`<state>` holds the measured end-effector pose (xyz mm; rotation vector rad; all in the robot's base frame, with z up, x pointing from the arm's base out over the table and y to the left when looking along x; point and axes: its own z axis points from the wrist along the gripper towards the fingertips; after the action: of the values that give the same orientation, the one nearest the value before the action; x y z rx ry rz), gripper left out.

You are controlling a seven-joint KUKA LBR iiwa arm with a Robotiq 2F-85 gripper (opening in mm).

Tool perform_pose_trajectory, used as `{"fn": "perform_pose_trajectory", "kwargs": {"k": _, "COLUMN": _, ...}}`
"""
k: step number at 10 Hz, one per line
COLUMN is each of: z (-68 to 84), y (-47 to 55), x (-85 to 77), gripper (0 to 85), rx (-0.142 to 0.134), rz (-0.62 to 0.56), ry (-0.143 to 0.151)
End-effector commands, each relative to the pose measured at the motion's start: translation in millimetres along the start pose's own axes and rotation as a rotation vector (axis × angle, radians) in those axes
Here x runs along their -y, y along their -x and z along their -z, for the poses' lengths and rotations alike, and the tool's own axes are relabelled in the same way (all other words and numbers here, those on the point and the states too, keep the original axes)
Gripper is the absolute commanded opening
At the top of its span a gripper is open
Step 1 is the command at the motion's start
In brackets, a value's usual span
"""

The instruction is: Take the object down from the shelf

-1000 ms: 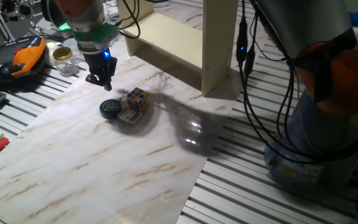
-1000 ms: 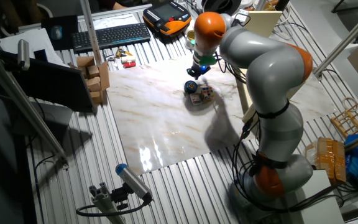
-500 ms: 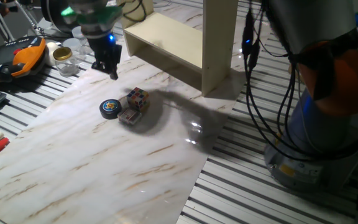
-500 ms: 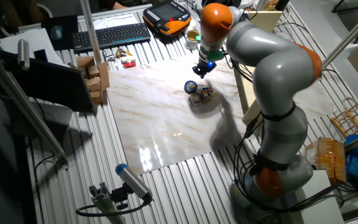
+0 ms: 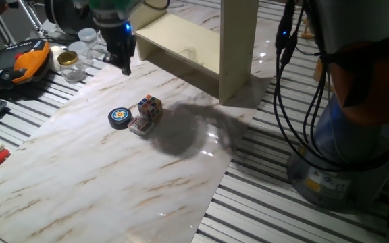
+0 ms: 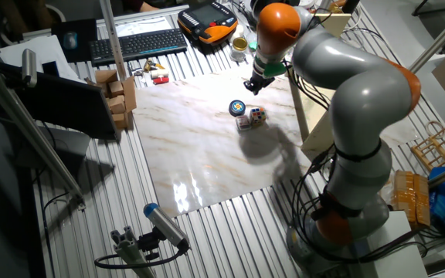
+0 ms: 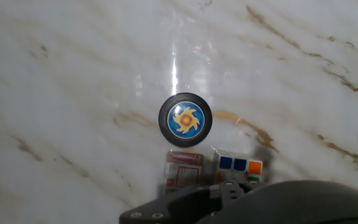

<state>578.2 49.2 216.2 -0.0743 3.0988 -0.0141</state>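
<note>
The pale beige shelf (image 5: 181, 44) stands at the back of the marble board, and its board carries nothing that I can see. On the marble in front of it lie a black puck (image 5: 119, 117) with a blue and orange emblem, a colour cube (image 5: 150, 106) and a small box (image 5: 139, 126), close together. The hand view looks down on the puck (image 7: 185, 120), the cube (image 7: 240, 167) and the box (image 7: 183, 168). My gripper (image 5: 125, 66) hangs above the marble left of the shelf, up and away from the puck, shut and holding nothing. It also shows in the other fixed view (image 6: 252, 86).
An orange hand controller (image 5: 29, 57) and small jars (image 5: 69, 57) lie to the left of the gripper. A keyboard (image 6: 141, 42) and cardboard boxes (image 6: 118, 93) sit beyond the marble. Cables (image 5: 282, 101) hang beside the robot base on the right.
The gripper has risen and moved back from just above the puck toward the shelf's left end. The puck, cube and box have stayed where they were.
</note>
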Motion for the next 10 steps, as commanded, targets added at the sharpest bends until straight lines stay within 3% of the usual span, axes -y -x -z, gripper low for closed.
{"fn": "perform_pose_trajectory", "kwargs": {"k": 1, "z": 1.8, "y": -1.2, "x": 0.6, "gripper": 0.0, "rx": 0.0, "rz": 0.0, "ry": 0.001}}
{"fn": "perform_pose_trajectory", "kwargs": {"k": 2, "z": 4.4, "y": -4.3, "x": 0.7, "gripper": 0.0, "rx": 0.019, "rz": -0.01, "ry": -0.009}}
{"fn": "perform_pose_trajectory", "kwargs": {"k": 4, "z": 8.5, "y": -8.8, "x": -0.6, "gripper": 0.0, "rx": 0.019, "rz": -0.024, "ry": -0.032}}
{"fn": "perform_pose_trajectory", "kwargs": {"k": 8, "z": 4.5, "y": -8.3, "x": 7.9, "gripper": 0.0, "rx": 0.032, "rz": 0.032, "ry": -0.024}}
{"fn": "perform_pose_trajectory", "kwargs": {"k": 10, "z": 9.8, "y": -9.1, "x": 12.2, "gripper": 0.0, "rx": 0.041, "rz": 0.042, "ry": -0.033}}
